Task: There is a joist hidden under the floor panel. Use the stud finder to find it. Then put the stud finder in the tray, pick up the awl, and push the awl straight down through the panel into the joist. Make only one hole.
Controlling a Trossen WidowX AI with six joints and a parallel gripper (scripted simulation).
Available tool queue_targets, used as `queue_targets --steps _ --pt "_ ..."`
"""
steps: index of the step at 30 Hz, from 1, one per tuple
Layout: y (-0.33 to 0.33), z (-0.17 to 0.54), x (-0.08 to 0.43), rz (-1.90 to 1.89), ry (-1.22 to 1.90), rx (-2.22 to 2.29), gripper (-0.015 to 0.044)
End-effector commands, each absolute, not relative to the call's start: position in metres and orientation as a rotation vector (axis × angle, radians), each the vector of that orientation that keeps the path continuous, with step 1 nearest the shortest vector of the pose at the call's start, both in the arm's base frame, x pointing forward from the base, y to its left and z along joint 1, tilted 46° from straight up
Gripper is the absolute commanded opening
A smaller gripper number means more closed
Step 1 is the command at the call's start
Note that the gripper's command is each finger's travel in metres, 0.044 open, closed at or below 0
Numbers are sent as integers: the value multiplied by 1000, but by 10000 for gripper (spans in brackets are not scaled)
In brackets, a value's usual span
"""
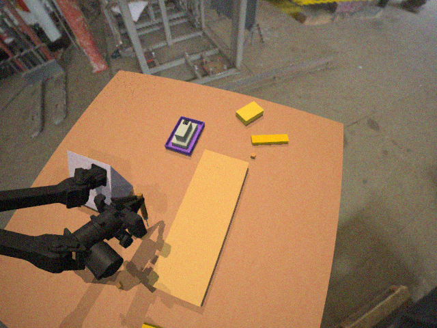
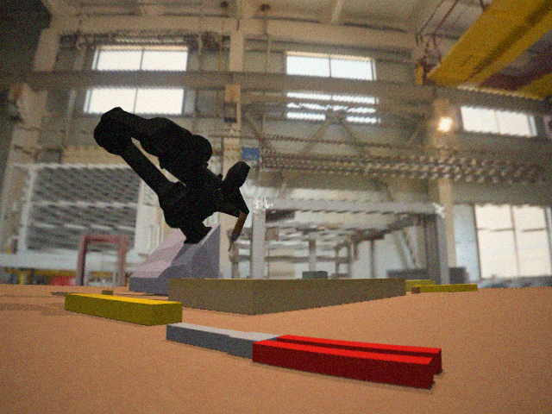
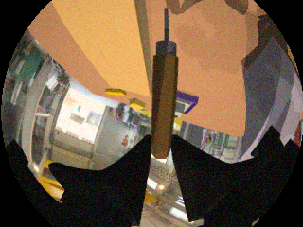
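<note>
My gripper [image 1: 140,196] [image 2: 244,214] [image 3: 161,139] is shut on the brown handle of the awl [image 1: 143,208] [image 2: 239,225] [image 3: 165,99]. The awl hangs above the table, left of the panel in the top view, its thin tip pointing down and slightly tilted. The floor panel [image 1: 208,219] [image 2: 285,291] [image 3: 95,38] is a long pale board on the table. The purple tray [image 1: 196,142] [image 3: 193,105] stands beyond the panel's far end, with the grey-white stud finder [image 1: 184,133] [image 2: 314,274] [image 3: 180,108] inside it. The joist is hidden under the panel.
A grey wedge-shaped block [image 1: 119,183] [image 2: 203,258] [image 3: 267,90] stands close behind the gripper. Yellow blocks [image 1: 250,112] [image 1: 270,139] and a small orange cube [image 1: 252,156] lie past the panel's far end. Another yellow block [image 2: 120,307] and red-handled pliers [image 2: 343,363] lie in front in the exterior view.
</note>
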State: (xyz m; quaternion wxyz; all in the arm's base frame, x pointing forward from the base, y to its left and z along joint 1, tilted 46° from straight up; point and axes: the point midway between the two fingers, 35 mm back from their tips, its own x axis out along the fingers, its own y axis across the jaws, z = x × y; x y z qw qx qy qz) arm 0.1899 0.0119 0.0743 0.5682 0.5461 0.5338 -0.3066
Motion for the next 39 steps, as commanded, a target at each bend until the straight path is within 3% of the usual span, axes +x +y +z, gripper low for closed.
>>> queue_targets --steps 1,11,12,39 --pt "17 93 204 -647 1181 1531 0" --pt "18 142 226 -432 1043 1968 0" --pt "18 121 221 -530 1090 1820 0" --pt "-46 173 328 -300 963 2128 0"
